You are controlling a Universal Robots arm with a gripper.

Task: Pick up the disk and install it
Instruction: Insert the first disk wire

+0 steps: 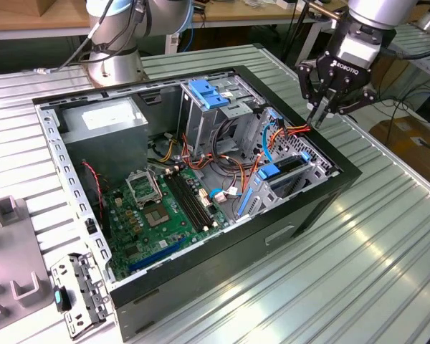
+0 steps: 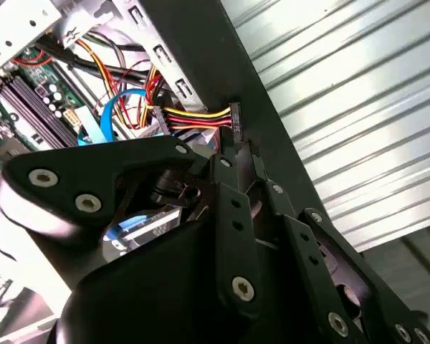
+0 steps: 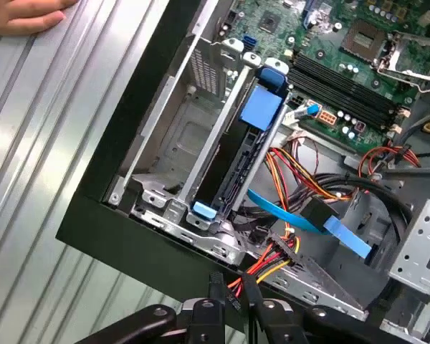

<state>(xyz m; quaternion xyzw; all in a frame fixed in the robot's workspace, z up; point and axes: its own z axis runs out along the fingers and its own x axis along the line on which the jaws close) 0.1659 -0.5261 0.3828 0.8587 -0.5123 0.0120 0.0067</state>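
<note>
The computer case lies open on the ribbed metal table. The disk is inside it. It stands on edge in the low drive cage in a corner of the case, just inside the case wall on the exterior view's right. In the first wrist view its bright blue carrier frames the dark body, which is sunk between the cage's grey rails, with the carrier's handle end towards the motherboard.

The gripper hangs over that same case wall, beside the drive cage and apart from the disk. Its fingers are clenched close together. The black power connector on the yellow, red and black wires sits right at their tips, and they appear to pinch it. The wires run from there back into the case.

A flat light-blue cable curls across the case floor near the disk's lower end. Further inside the case, a tall grey cage with a blue latch stands beside the motherboard. Outside the case, a person's hand rests on the table.
</note>
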